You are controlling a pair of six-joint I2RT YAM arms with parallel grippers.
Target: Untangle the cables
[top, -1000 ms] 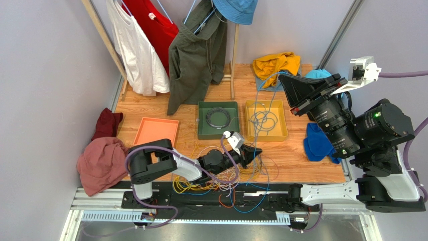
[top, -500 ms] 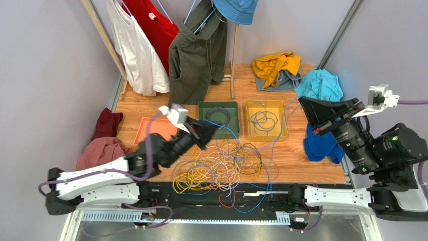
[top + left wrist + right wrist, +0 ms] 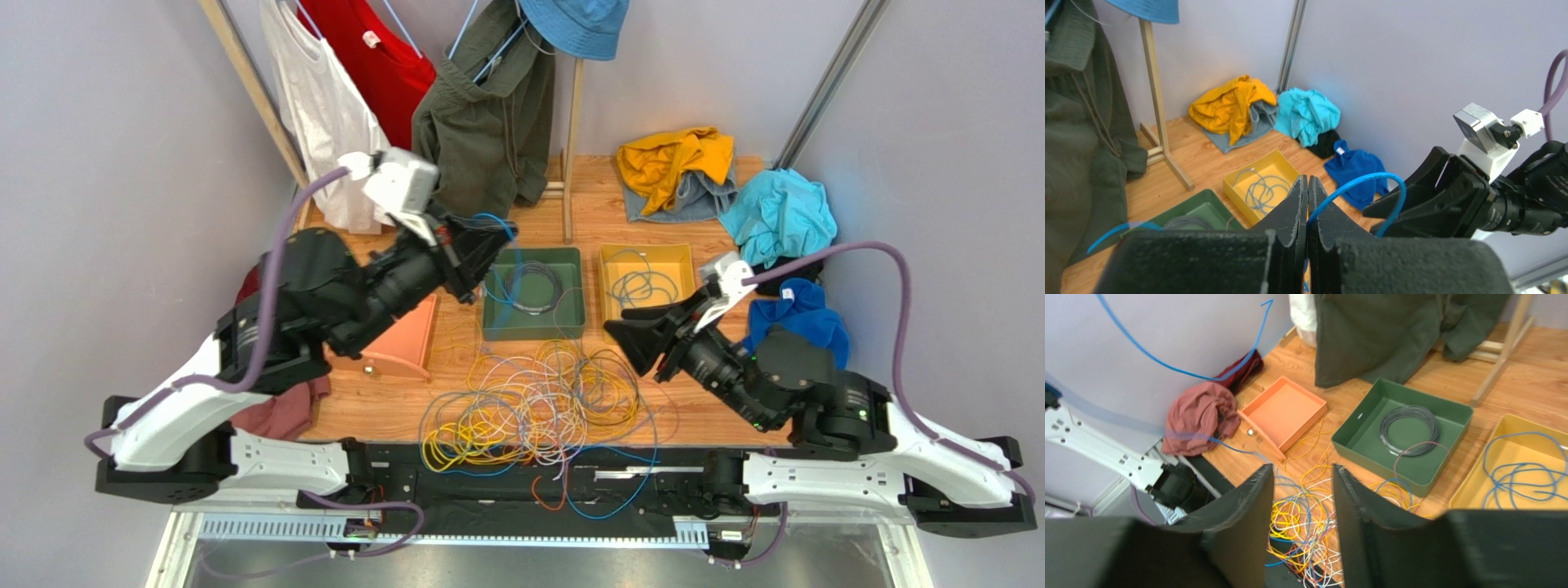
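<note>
The cables [image 3: 540, 410] lie in a tangle of yellow, blue, white and orange wires at the table's near edge, also in the right wrist view [image 3: 1315, 530]. High over the green tray, my left gripper [image 3: 482, 249] is shut on a blue cable [image 3: 501, 223] that trails down toward the tangle. In the left wrist view the jaws [image 3: 1308, 184] meet, and the blue cable [image 3: 1364, 180] arcs out of them. My right gripper [image 3: 628, 343] hangs open over the tangle's right side, its fingers [image 3: 1303, 478] apart with nothing between them. The lifted blue cable [image 3: 1168, 364] crosses the air behind.
A green tray [image 3: 497, 321] holds a grey coil. A yellow tray [image 3: 611, 331] holds a blue-grey cable. An orange tray [image 3: 411, 349] is partly hidden under my left arm. Clothes lie around the table's edges and hang on a wooden rack [image 3: 570, 135].
My left arm has risen from the tangle up and back, drawing the blue cable with it. My right arm has swung down toward the tangle and its jaws have opened.
</note>
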